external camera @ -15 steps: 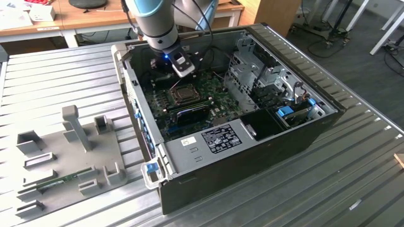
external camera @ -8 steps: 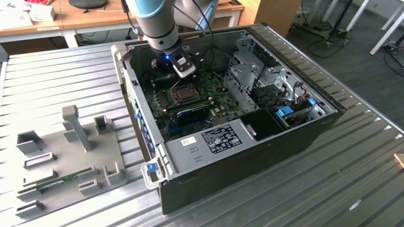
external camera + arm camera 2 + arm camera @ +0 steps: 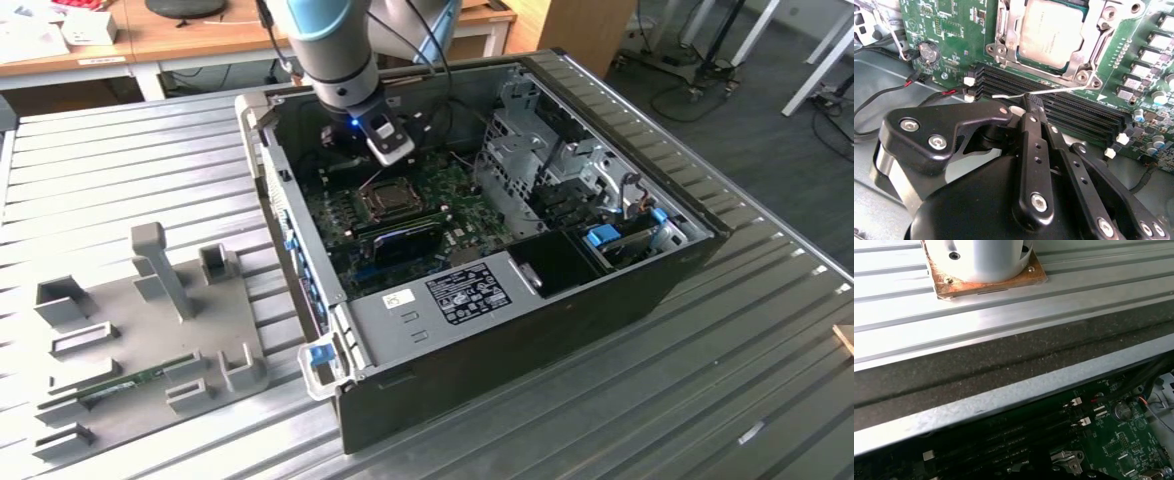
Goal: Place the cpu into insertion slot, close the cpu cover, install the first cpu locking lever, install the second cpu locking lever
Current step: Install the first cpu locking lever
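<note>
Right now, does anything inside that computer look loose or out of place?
One thing: a thin wire lever beside the insertion slot lies loose across the black memory slots rather than latched, right at the gripper. The cpu sits flat in its socket.

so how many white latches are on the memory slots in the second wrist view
4: one latch and a second at the memory slots' end near the coin battery, two more at the far end. The pincer may hide others.
</note>
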Controlling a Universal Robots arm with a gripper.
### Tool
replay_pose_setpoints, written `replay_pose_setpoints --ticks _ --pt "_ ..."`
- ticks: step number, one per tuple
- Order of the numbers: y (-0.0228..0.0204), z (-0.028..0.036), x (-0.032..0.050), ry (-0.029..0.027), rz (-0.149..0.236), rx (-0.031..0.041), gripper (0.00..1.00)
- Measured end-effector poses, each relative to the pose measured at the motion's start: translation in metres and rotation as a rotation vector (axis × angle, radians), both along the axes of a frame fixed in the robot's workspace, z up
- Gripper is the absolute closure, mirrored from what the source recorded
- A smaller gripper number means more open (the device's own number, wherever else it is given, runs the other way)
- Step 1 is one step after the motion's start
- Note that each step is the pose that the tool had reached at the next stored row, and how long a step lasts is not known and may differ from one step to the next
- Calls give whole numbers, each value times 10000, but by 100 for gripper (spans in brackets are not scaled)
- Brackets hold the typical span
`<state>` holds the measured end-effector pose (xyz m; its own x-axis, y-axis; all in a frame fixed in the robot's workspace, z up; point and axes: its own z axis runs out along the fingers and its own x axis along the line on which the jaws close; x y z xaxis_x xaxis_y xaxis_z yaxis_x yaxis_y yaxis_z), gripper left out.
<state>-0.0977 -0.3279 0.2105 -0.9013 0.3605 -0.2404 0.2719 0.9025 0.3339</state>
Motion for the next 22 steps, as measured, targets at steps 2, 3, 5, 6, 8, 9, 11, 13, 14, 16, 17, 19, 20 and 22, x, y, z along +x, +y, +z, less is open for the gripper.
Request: replay_pose_setpoints --ticks 2,3,5,6,8,9,11,13,14,16,17,19,20,22 --pt "0 -8 9 2 0 -2 89" --pt "0 -13 15 1 0 -1 89" --pt "0 -26 27 0 0 0 89" --pt "0 -33 33 0 0 0 89" --pt "0 -48 42 0 0 0 89" --pt "0 -57 46 -1 0 0 89" --pt "0 -74 52 -2 0 0 89" --pt "0 -92 59 -4 0 0 89" --pt "0 -101 62 -5 0 0 89" --pt "0 -118 68 -7 0 0 89" --pt "0 -124 70 -7 -1 0 89" --pt "0 -134 75 -7 0 -1 89" --pt "0 -138 78 -6 0 -5 89" --pt "0 -145 84 -6 0 -15 89"
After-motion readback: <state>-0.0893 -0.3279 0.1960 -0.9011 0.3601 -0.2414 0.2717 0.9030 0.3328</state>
